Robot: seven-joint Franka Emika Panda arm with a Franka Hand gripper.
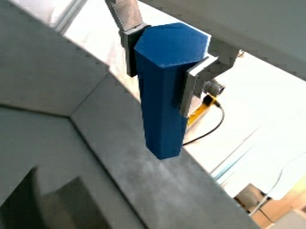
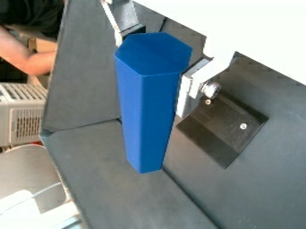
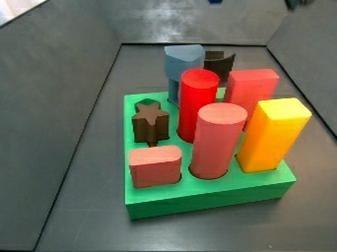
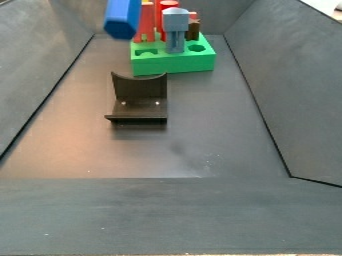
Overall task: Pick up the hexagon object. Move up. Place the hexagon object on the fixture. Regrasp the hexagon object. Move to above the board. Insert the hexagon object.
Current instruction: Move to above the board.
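Dark blue and six-sided, the hexagon object (image 1: 164, 89) is a slim bar clamped near one end between the gripper's (image 1: 166, 59) two silver fingers (image 1: 199, 79). Both wrist views show the jaws clenched on it, a finger on each of two opposite sides, with most of the bar reaching beyond the fingers over the dark floor (image 1: 107, 170). Its long axis runs along the fingers, away from the wrist.

In a side view only a blue stub (image 4: 120, 17) shows at the upper edge, raised well above the floor. It appears to slant a little, but the rest is cut off, so the exact tilt cannot be told.

Below and nearer that camera stands the fixture (image 4: 138, 97), a dark L-shaped bracket on a base plate, with nothing on it. A wrist view also catches its base plate (image 2: 227, 127) beside the bar. Farther back sits the green board (image 4: 174, 58). In a side view the board (image 3: 198, 192) carries red, salmon, yellow and brown pegs.

By my judgement, the bar is being lifted up. The risk lies in the high grip: the long free end could swing or strike the bracket. A tilted bar might also miss the seat and topple when released.
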